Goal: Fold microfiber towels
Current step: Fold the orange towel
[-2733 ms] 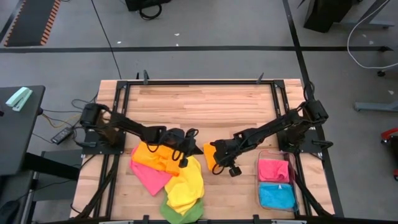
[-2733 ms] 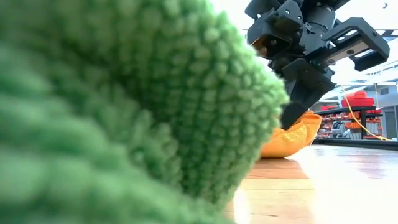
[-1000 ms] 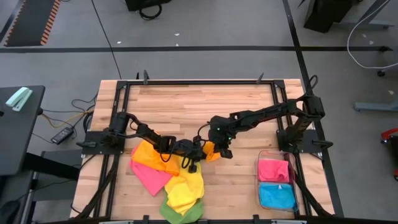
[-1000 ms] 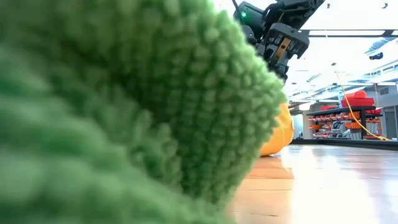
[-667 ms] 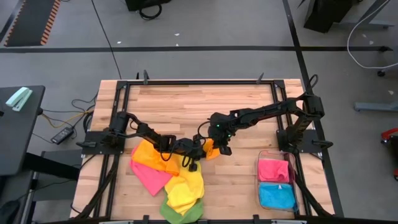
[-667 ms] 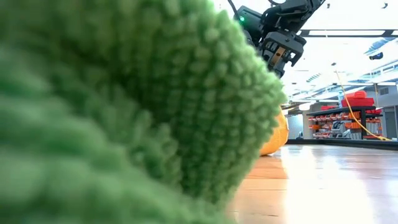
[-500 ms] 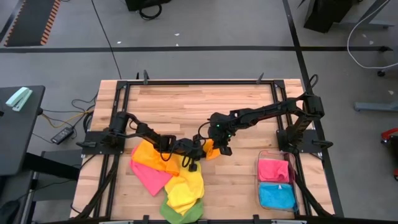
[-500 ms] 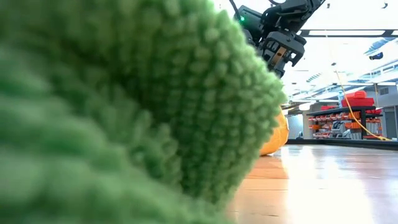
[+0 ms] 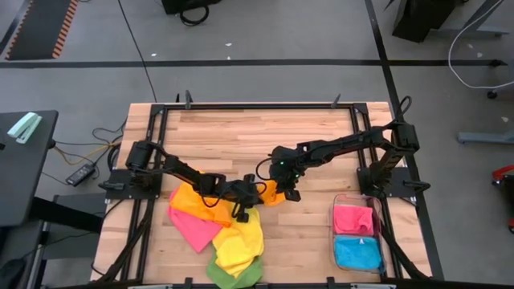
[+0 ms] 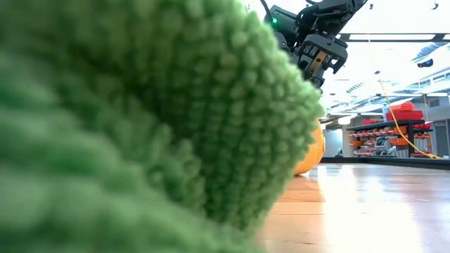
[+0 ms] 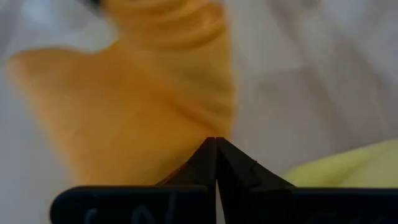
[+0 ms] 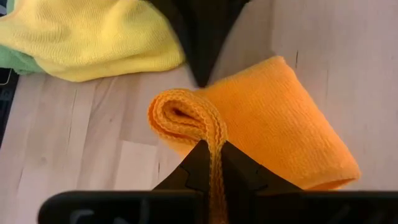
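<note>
Four-towel pile (image 9: 217, 233): near-left of table (image 9: 265, 132); orange, pink, yellow, green cloths overlapping.
Bin (image 9: 357, 237): near-right, pink and blue towels inside.
Orange towel (image 12: 273, 137): table centre, folded over, gripped end lifted and curled.
Right gripper (image 12: 211, 163): fingers pinching the towel's edge.
Left gripper (image 11: 216, 163): just left, fingers pressed together against the orange towel.
</note>
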`<act>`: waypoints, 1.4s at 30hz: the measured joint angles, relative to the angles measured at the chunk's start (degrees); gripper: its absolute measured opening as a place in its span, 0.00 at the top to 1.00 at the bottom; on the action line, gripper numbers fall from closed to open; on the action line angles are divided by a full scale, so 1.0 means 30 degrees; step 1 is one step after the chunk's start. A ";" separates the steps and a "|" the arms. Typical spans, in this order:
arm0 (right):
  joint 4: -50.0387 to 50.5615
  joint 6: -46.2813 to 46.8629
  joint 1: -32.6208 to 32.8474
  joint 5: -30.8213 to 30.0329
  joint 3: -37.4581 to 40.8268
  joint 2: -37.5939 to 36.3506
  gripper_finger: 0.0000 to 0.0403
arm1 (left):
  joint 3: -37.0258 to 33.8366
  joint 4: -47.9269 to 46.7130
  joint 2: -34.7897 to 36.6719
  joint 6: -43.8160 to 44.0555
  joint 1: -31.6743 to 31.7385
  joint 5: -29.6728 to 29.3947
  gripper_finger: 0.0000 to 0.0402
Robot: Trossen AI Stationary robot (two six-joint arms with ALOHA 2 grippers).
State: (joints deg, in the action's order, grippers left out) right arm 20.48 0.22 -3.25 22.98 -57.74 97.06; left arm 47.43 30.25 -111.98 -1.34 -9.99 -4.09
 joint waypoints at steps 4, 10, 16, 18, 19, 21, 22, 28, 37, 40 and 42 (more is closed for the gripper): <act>0.0000 0.0200 0.0007 0.0012 0.0000 0.0000 0.91 | -0.0004 -0.0102 0.0000 0.0150 -0.0169 -0.2442 0.95; 0.0070 0.0236 0.0015 0.0073 0.0000 -0.0007 0.91 | -0.0004 0.0018 0.0000 0.0155 -0.0281 -0.3011 0.97; 0.0163 0.0236 0.0042 0.0073 0.0007 -0.0007 0.91 | 0.0021 0.0248 0.0362 0.0276 -0.0546 -0.3086 0.96; 0.0156 0.0221 0.0044 0.0073 0.0007 -0.0007 0.91 | 0.0032 0.0463 0.0386 0.0472 -0.0559 -0.3541 0.95; 0.0156 0.0221 0.0051 0.0073 0.0015 -0.0015 0.91 | 0.0032 0.0455 0.0386 0.0544 -0.0565 -0.3850 0.95; 0.0163 0.0214 0.0051 0.0078 0.0015 -0.0015 0.91 | 0.0032 0.0645 0.0281 0.0721 -0.0514 -0.4151 0.95; 0.0153 0.0212 0.0051 0.0073 0.0015 -0.0015 0.91 | 0.0044 0.0805 0.0106 0.0764 -0.0439 -0.4227 0.96; 0.0112 0.0090 0.0051 0.0076 0.0029 -0.0015 0.91 | 0.0054 0.2314 -0.1507 0.0871 -0.0041 -0.4402 0.98; 0.0003 0.1083 -0.0464 0.2732 -0.0973 -0.0036 0.91 | 0.0069 0.2737 -0.1807 0.0613 -0.0064 -0.4412 0.95; 0.0237 0.0592 -0.0979 0.2711 -0.1093 -0.0029 0.91 | 0.0069 0.2697 -0.1807 0.0558 -0.0070 -0.4408 0.97; 0.0116 0.0188 -0.1249 0.2614 -0.0908 -0.0036 0.91 | 0.0069 0.2648 -0.1814 0.0536 -0.0084 -0.4403 0.98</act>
State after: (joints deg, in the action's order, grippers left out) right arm 20.83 0.79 -6.99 30.83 -60.46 96.95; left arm 47.64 38.19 -117.43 0.27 -10.24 -17.30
